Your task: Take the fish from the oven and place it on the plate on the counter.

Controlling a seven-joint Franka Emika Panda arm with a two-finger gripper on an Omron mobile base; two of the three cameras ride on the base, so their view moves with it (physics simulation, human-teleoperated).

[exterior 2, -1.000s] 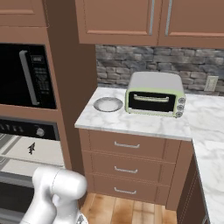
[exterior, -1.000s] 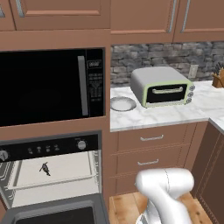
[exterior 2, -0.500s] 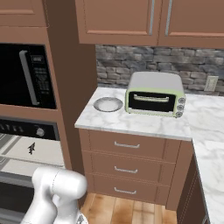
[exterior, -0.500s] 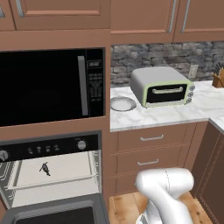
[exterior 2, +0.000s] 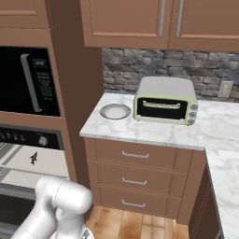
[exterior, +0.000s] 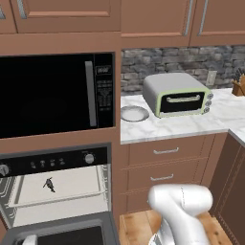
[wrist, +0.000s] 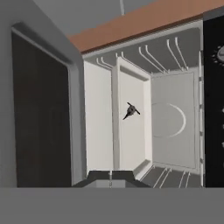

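The fish [exterior: 48, 184] [exterior 2: 33, 158] [wrist: 130, 110] is a tiny dark shape lying on the pale tray [exterior: 72, 182] [wrist: 131, 140] inside the oven [exterior: 52, 162] [exterior 2: 28, 137]. The oven's door [exterior: 62, 234] hangs open and down. In the hand view my gripper [wrist: 110, 176] faces into the oven cavity, short of the fish, with its fingertips together, shut on nothing. The round grey-white plate [exterior: 134, 113] [exterior 2: 115, 111] rests on the marble counter [exterior: 182, 127] [exterior 2: 149, 133], just left of the toaster oven, with nothing on it.
A grey-green toaster oven [exterior: 177, 94] [exterior 2: 164, 100] stands on the counter. The black microwave [exterior: 52, 93] [exterior 2: 28, 79] sits above the oven. Brown drawers [exterior: 165, 165] run below the counter, and a knife block [exterior: 238, 87] stands at the far right.
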